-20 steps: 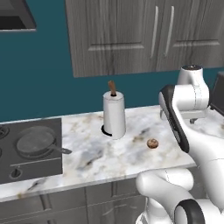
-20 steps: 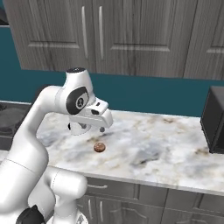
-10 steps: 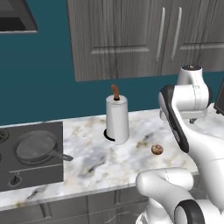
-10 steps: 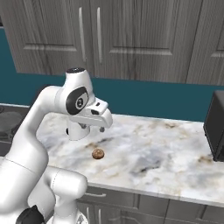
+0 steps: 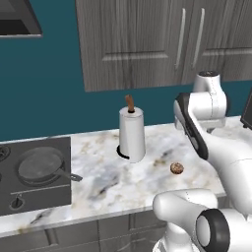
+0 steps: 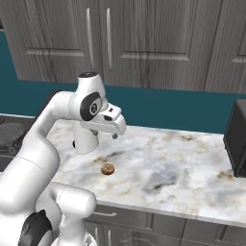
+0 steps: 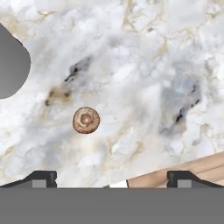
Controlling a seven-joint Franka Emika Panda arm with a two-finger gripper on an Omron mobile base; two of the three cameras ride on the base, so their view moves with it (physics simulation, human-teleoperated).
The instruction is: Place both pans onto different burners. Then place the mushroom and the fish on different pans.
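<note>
One pan on a burner, mushroom not yet lifted

A pan (image 5: 41, 165) sits on a burner (image 5: 24, 167) of the cooktop, its handle pointing right and toward the desk's front edge. The mushroom (image 7: 85, 120) lies cap-up on the marble desk (image 6: 182, 163), round with no long axis, near the white canister (image 5: 132, 134). The claw (image 7: 111, 178) hangs above it, spread wide and empty.

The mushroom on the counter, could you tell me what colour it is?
Brown, with a darker reddish centre; the mushroom shows best in the hand view.
</note>
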